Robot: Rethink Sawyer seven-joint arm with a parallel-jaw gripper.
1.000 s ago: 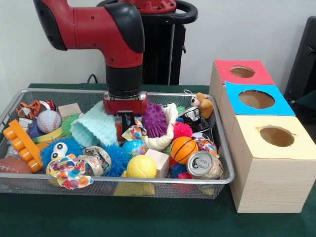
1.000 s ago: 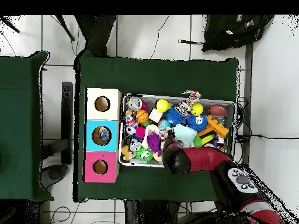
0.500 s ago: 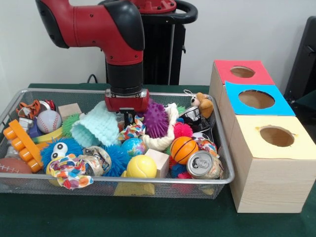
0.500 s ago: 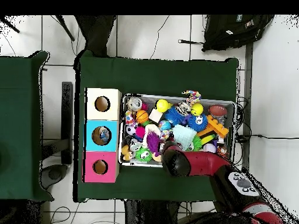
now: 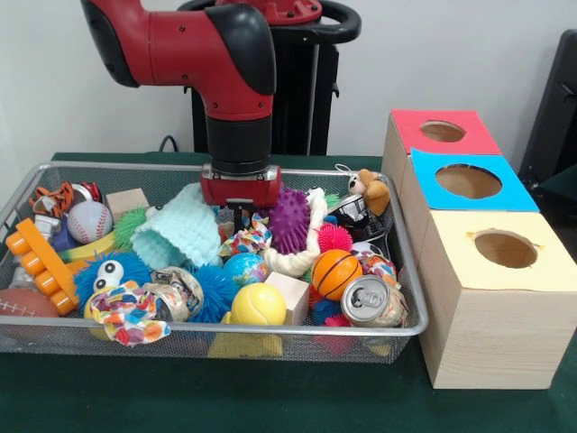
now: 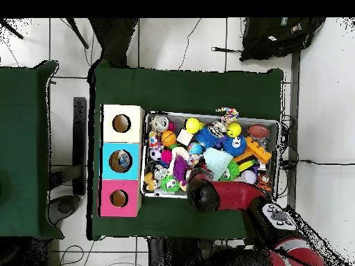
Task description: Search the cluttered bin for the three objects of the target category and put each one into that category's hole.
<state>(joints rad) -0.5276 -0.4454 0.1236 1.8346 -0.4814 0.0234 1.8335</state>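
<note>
My gripper (image 5: 239,216) hangs low inside the wire bin (image 5: 406,271), its red head just above the clutter. Its tip dips between a mint knitted hat (image 5: 180,230) on the left and a purple spiky ball (image 5: 290,219) on the right. A multicoloured patterned cloth (image 5: 248,240) lies right under it, and contact cannot be made out. Three boxes stand right of the bin with a red hole (image 5: 443,132), a blue hole (image 5: 468,181) and a yellow hole (image 5: 505,248). From above, the arm (image 6: 205,196) covers the bin's lower middle and hides the gripper.
The bin also holds a yellow ball (image 5: 259,304), a small basketball (image 5: 335,272), a crushed can (image 5: 370,300), a baseball (image 5: 88,221), a blue fuzzy toy with eyes (image 5: 108,273) and wooden blocks. The boxes (image 6: 120,161) sit left of the bin from above.
The arm has shifted a little to the right in the front view, from beside the mint hat toward the purple spiky ball. The toys around it have barely moved.
</note>
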